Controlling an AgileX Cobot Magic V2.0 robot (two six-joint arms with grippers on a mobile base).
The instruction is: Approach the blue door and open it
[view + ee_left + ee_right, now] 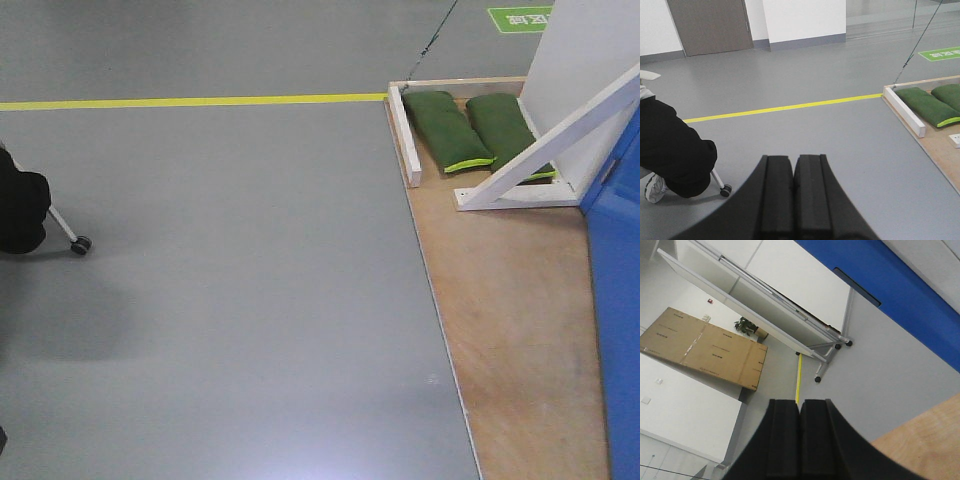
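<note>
- Standing at the right edge of the front view, the blue door (615, 330) shows only as a glossy bright strip, cut off by the frame, rising from the right side of the wooden platform (510, 330).
- A white slanted brace (550, 140) leans up to a white upright panel (585, 70) at the platform's far right corner, just beside the door's far end.
- Two green sandbags (445, 130) lie side by side along the platform's far edge. The right one runs under the brace, and the left one sits next to a white batten (404, 135) on the platform's left edge.
- A yellow floor line (190, 101) crosses the grey floor (250, 300) and ends at the platform's far left corner.
- The left gripper (793, 200) has its black fingers (776, 200) pressed flat together with nothing between them. It faces out over the floor, left of the platform.
- A seated person in black (670, 145) is at the left of that view, with a chair caster (726, 190) just beside.
- The right gripper (800, 440) is likewise closed, pad against pad, and holds nothing.
- In its tilted view a blue surface (905, 290) with a dark slot crosses the upper right; whether it is the door itself cannot be told.
- A wheeled whiteboard (765, 305) and a cardboard box (705, 347) stand farther off.
</note>
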